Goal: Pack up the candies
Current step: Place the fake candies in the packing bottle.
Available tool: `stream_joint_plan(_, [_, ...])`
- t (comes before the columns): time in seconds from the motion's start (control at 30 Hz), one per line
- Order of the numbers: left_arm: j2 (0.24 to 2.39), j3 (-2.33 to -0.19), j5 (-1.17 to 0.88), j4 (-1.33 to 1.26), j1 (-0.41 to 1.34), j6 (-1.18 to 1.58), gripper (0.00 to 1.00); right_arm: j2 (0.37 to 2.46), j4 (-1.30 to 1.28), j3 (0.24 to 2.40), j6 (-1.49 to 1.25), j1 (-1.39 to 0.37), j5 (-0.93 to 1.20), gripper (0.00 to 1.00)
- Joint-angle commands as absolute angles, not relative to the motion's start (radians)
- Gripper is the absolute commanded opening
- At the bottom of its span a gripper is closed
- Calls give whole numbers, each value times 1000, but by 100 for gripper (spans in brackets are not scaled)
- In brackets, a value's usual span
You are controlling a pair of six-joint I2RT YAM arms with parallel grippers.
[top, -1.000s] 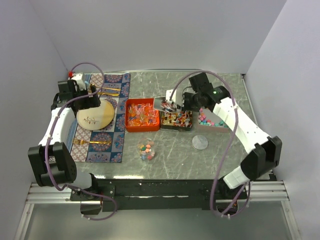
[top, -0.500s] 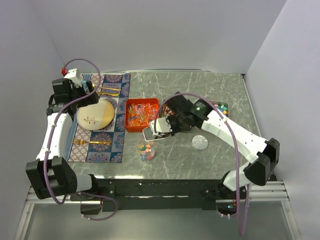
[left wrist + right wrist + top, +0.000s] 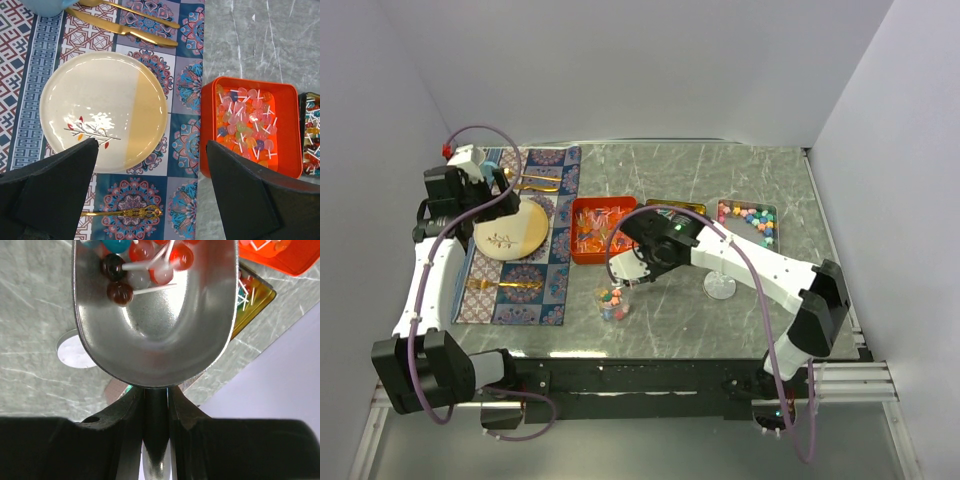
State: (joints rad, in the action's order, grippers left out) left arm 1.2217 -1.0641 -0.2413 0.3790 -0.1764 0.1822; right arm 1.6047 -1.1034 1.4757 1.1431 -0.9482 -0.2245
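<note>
My right gripper (image 3: pixel 156 395) is shut on the handle of a metal scoop (image 3: pixel 155 320) that carries a few red, dark and blue lollipop candies (image 3: pixel 145 262) at its far end. In the top view the right gripper (image 3: pixel 628 270) hangs just above a small clear jar (image 3: pixel 613 304) holding coloured candies. An orange tray (image 3: pixel 603 230) of pale lollipops, a dark tray (image 3: pixel 678 209) and a tray of star-shaped candies (image 3: pixel 748 222) stand behind. My left gripper (image 3: pixel 152 192) is open and empty above the placemat, with the orange tray (image 3: pixel 250 125) to its right.
A round plate (image 3: pixel 100 110) lies on the patterned placemat (image 3: pixel 185 80), with a gold knife (image 3: pixel 125 30) beyond it and a gold fork (image 3: pixel 125 213) in front. A round clear lid (image 3: pixel 720 286) lies right of the jar; it also shows in the right wrist view (image 3: pixel 75 351).
My right arm has swung the loaded scoop from the dark tray leftwards and nearer, to just above the small jar. The left arm has barely shifted.
</note>
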Motion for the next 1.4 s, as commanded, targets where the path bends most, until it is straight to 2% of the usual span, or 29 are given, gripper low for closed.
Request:
stream_joint_plan(0.0, [1177,-1046,-268,345,-181,204,96,1626,-1082,1532,1126,-969,-310,0])
stream_joint_plan(1.23, [1174,-1022,-304,302,-183,242,96,1617,-1108,1528,1261,-1085,-678,0])
stream_joint_plan(1.33, [1172,-1029,-308,308,-181,239,96,1621,-1118,1577,1262,-1077,-672,0])
stream_joint_plan(1.37, [1173,-1032,-313,310,-181,239,96,1637,-1140,1657,1261,-1072,-645,0])
